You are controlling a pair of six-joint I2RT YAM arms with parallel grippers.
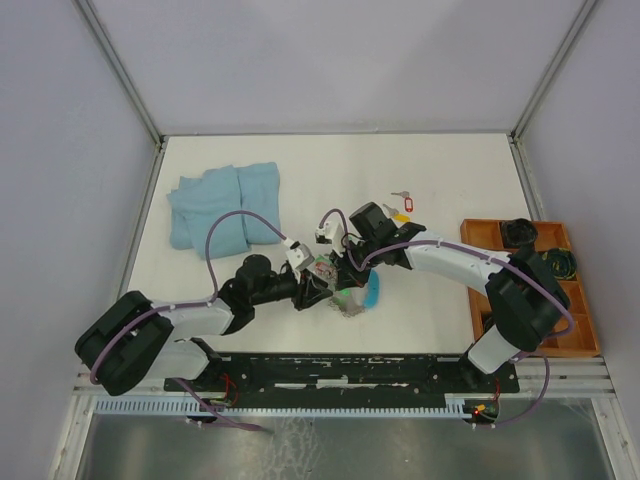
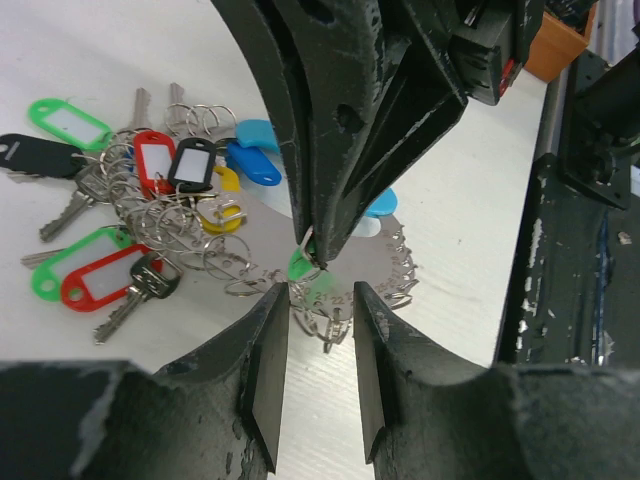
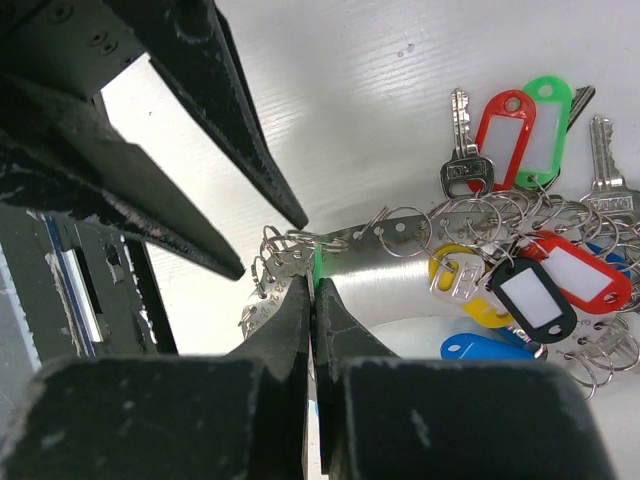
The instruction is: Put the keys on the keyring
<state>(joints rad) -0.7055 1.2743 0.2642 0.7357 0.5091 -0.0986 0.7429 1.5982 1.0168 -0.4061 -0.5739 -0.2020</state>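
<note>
Right wrist: green tag (image 3: 317, 266) between fingers (image 3: 288, 325)

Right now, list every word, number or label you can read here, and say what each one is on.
No text here reads clearly.
Stamped marks on the metal disc: too blurred to read.
Engraving on the dark key head: too small to read.
White inserts in the key tags: blank.

Shiny metal, glossy plastic
keys (image 2: 62, 215) are bright silver metal with smooth glossy plastic tags (image 2: 100, 285); table (image 1: 450, 170) is matt white, the cloth (image 1: 222, 208) near its far left corner looks soft and fuzzy, left gripper fingers (image 2: 262, 380) scuffed matt black.
</note>
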